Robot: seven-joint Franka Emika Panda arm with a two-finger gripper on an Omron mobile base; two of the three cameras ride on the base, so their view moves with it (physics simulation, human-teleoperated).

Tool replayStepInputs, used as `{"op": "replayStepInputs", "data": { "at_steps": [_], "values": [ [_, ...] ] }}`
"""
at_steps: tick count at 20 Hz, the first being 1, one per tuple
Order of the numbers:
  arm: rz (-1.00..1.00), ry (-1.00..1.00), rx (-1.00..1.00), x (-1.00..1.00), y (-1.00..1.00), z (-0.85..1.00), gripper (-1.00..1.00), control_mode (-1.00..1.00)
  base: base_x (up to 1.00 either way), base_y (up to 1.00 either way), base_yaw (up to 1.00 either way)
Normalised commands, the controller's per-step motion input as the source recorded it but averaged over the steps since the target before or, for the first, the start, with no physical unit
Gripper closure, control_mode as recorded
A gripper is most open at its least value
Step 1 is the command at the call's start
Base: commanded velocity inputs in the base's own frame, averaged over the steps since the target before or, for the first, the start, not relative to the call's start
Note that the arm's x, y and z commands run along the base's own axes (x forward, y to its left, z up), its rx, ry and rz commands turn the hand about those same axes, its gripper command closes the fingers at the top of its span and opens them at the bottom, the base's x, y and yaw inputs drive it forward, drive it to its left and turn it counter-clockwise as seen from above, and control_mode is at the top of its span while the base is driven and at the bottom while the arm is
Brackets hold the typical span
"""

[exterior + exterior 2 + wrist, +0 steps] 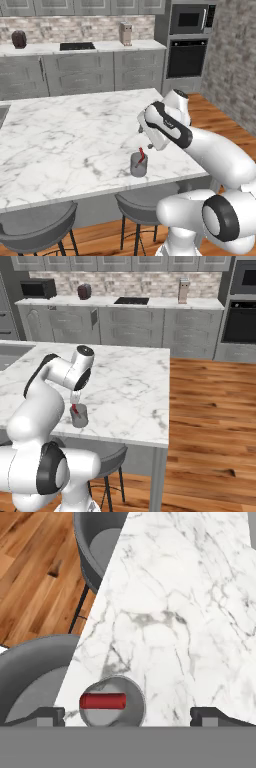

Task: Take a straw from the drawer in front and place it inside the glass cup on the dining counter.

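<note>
- Straw (103, 701) is seen leaning inside the glass cup (113, 702), between the spread fingers (47, 716).
- Cup is stood near the bench (190, 612) edge.

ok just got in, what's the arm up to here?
The arm's gripper hangs just above the glass cup near the stool-side edge of the marble counter. The red straw is already in the cup, leaning with its top poking out over the rim. The jaws are spread wide and hold nothing. Two grey stools sit below that edge.
</note>
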Motion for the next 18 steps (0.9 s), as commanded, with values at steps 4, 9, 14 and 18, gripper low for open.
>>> {"op": "replayStepInputs", "data": {
  "at_steps": [4,9,14,18],
  "values": [
    [-0.06,-0.19,-0.18,-0.15,0.0,0.96,-1.0,-1.0,0.0,0.0,0.0],
    [0.0,-0.1,-0.21,-0.8,-0.02,0.44,-1.0,-1.0,0.0,0.0,0.0],
    [0.0,-0.02,-0.21,-1.0,-0.14,0.23,-1.0,-1.0,0.0,0.0,0.0],
    [0.0,0.0,-0.11,-1.0,-0.23,0.12,-1.0,-1.0,0.0,0.0,0.0]
  ]
}}
